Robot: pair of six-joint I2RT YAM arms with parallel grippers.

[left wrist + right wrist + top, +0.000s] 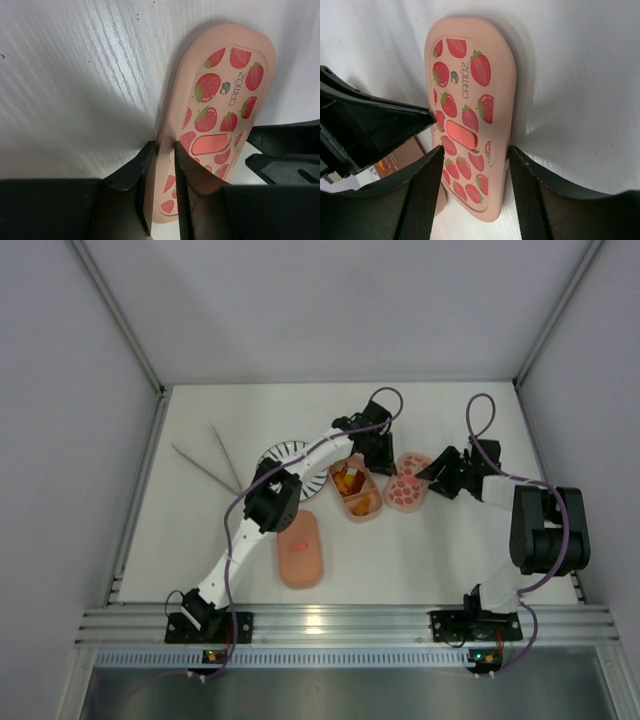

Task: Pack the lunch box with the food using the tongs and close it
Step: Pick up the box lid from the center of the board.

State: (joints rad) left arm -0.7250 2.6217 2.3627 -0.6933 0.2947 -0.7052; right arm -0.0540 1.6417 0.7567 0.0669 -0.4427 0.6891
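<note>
The lunch box lies in parts. A pink tray point(368, 510) holding orange and yellow food point(350, 483) sits mid-table. The strawberry-printed lid point(408, 485) lies just right of it, and a plain pink lid point(300, 550) sits nearer the arms. My left gripper point(165, 147) is shut on the long edge of the strawberry lid point(220, 95), whose rim is pinched between the fingers. My right gripper point(476, 150) straddles the right long edge of that lid point(470, 85), open, with its right finger close against the edge. The silvery tongs point(212, 460) lie at the far left, untouched.
A white plate with black stripes point(280, 453) sits behind the left arm's elbow, between the tongs and the tray. The left gripper's black body point(365, 130) crowds the left of the right wrist view. Walls stand on three sides.
</note>
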